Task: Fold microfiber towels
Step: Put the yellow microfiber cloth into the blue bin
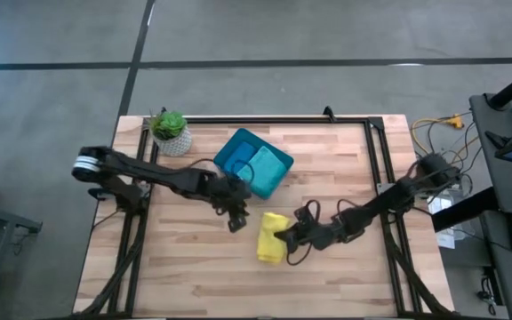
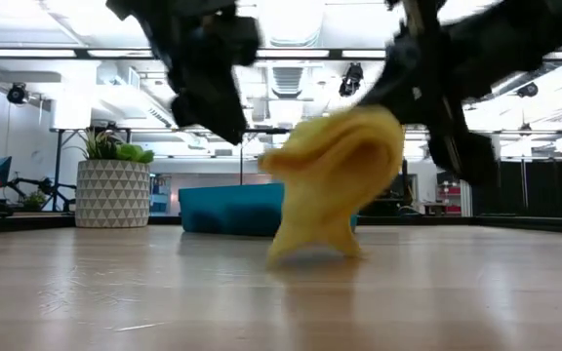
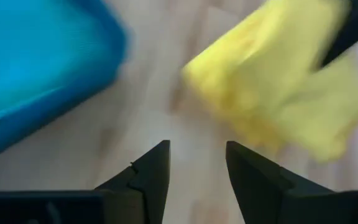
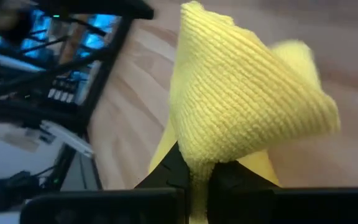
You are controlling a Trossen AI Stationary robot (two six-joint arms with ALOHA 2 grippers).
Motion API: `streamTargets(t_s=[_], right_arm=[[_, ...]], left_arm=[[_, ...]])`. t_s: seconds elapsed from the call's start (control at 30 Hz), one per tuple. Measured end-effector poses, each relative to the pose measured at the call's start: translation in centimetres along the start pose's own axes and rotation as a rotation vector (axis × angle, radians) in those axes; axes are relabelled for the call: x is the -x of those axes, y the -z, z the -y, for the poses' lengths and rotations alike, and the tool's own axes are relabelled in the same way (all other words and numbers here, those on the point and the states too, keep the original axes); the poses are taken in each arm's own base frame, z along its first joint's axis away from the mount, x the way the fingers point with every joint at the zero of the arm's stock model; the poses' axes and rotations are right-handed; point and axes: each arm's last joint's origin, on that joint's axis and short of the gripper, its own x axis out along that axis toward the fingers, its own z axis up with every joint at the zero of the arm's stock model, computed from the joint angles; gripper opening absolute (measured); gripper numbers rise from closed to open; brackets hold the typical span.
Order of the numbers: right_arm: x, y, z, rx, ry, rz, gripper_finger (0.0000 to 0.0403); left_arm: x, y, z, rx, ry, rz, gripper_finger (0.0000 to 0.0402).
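Observation:
A yellow microfiber towel (image 1: 271,236) sits bunched near the middle of the table, with my right gripper (image 1: 289,236) shut on its right side. In the low view the towel (image 2: 335,175) rises in a hump toward that gripper (image 2: 444,136). My left gripper (image 1: 236,220) hangs open just left of the towel and above the table, nothing between its fingers (image 3: 156,171). A teal towel (image 1: 266,166) lies inside the blue bin (image 1: 238,147). My right gripper pinches a bunched fold of the yellow towel (image 4: 197,163) between its two fingers, coming from the table's right and slanting downward. The cloth stands up in a cone past the fingertips. The towel's lower end (image 2: 310,249) rests on the table.
The blue bin stands behind the towel toward the far edge. A potted plant (image 1: 170,130) is at the far left corner. Bare wood (image 1: 203,276) lies toward the near edge. Cables and equipment (image 1: 452,124) sit off the table's right side.

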Motion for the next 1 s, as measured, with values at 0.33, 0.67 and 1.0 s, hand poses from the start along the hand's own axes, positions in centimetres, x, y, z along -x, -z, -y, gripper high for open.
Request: streamTargets(t_s=[0.33, 0.67, 1.0], right_arm=[[2.1, -8.4, -1.6, 0.156, -0.07, 0.104, 0.0013], [0.3, -19.1, -0.3, 0.139, -0.083, 0.201, 0.0013], [-7.6, -28.4, -0.2, 0.077, -0.084, 0.24, 0.0013]], left_arm=[[6.7, 2.8, -3.2, 0.05, -0.241, 0.036, 0.0144], [8.7, 7.0, -5.2, 0.123, -0.238, 0.075, 0.0144], [9.5, 9.4, -6.3, 0.121, -0.228, 0.091, 0.0144]])
